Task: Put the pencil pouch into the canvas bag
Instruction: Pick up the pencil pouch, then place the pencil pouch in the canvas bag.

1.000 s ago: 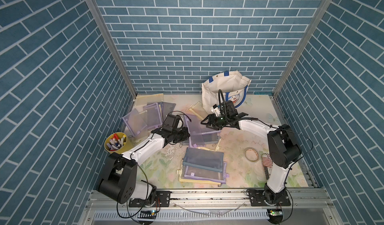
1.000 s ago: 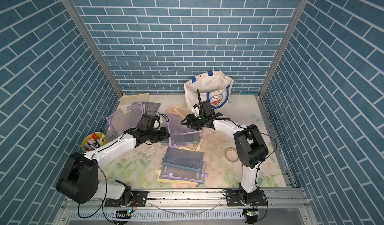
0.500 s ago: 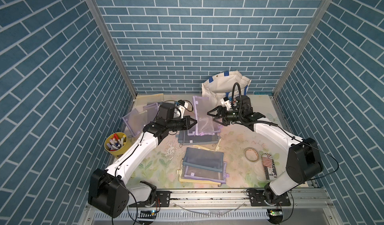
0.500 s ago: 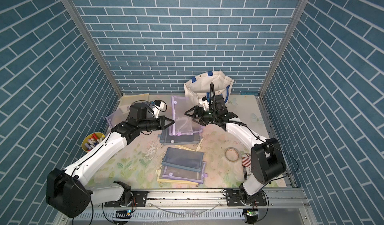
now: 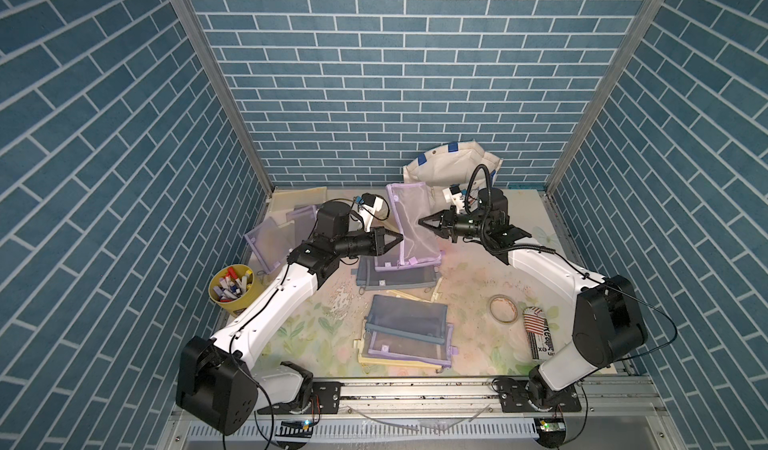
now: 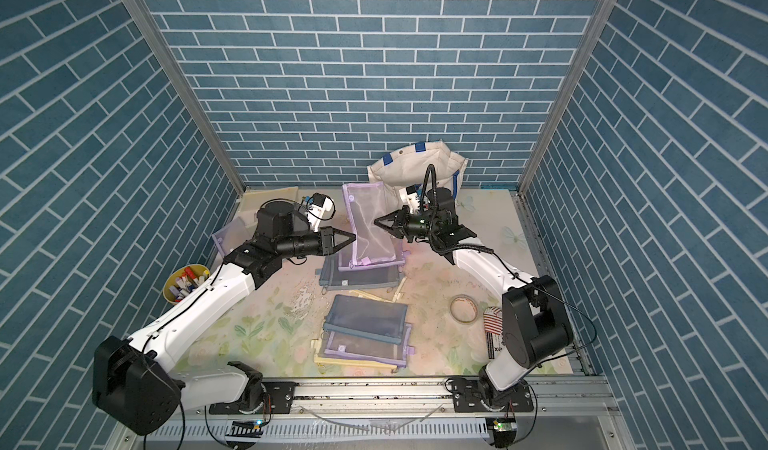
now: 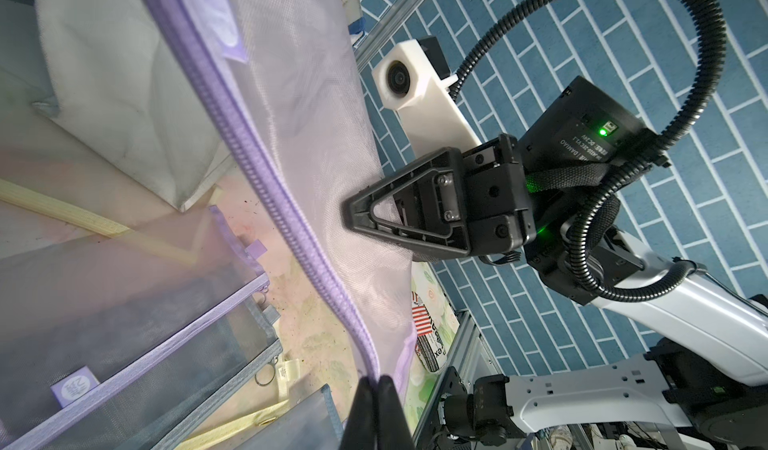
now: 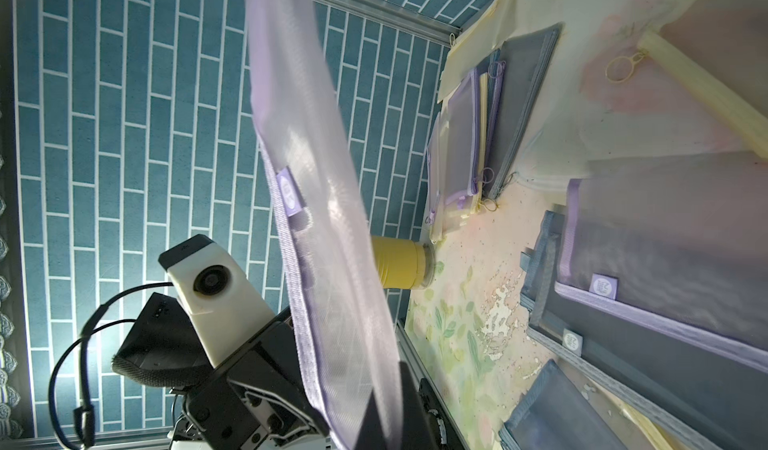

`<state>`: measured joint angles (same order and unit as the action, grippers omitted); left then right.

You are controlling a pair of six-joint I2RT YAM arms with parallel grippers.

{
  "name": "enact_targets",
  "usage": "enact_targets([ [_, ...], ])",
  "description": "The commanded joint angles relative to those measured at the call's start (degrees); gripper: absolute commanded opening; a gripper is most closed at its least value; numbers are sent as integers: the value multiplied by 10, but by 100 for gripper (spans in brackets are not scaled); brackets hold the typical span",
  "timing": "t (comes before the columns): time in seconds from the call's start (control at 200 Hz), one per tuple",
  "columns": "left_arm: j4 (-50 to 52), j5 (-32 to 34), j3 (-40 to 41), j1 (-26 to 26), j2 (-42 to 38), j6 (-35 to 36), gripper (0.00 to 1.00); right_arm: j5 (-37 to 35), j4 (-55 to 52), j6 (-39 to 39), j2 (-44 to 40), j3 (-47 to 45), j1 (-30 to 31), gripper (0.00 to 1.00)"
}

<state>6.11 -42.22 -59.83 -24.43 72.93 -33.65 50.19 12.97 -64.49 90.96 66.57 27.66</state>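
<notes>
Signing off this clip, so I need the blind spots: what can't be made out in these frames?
Contents of the canvas bag: both top views, hidden by its own fabric.
Bag's front face: both top views, mostly covered by the pencil pouch and the right arm.
Most of the left gripper: left wrist view, cut off by the edge; only fingertips show.
Label of the box: top views, partly behind the right arm, too small to read.

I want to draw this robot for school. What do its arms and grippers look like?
The left arm and right arm have white shells with black joints. The left gripper and right gripper are black pointed triangles. A ribbed black cable runs by the right wrist's white camera block and green light.
</notes>
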Motion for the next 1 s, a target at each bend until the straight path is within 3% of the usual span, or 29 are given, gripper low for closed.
enact_targets([
  [0.0,-4,22,-10,-4,2,2,0,-8,-29,30,-37,3,-2,0],
  [0.035,-1,31,-11,-4,1,2,3,-14,-56,46,-40,15,-3,0],
  [0.075,7,47,-11,-4,0,2,13,-20,-79,58,-42,26,-6,0],
  [0.24,38,152,5,-4,-21,0,79,-67,-132,67,-49,77,-41,0],
  [0.345,52,212,22,-4,-41,-10,99,-100,-181,75,-35,144,-65,0],
  [0.66,98,268,48,-4,-65,-10,99,-190,-245,62,67,361,-99,0],
  [0.995,97,264,55,-6,-74,-1,99,-433,-236,-22,143,441,-103,0],
])
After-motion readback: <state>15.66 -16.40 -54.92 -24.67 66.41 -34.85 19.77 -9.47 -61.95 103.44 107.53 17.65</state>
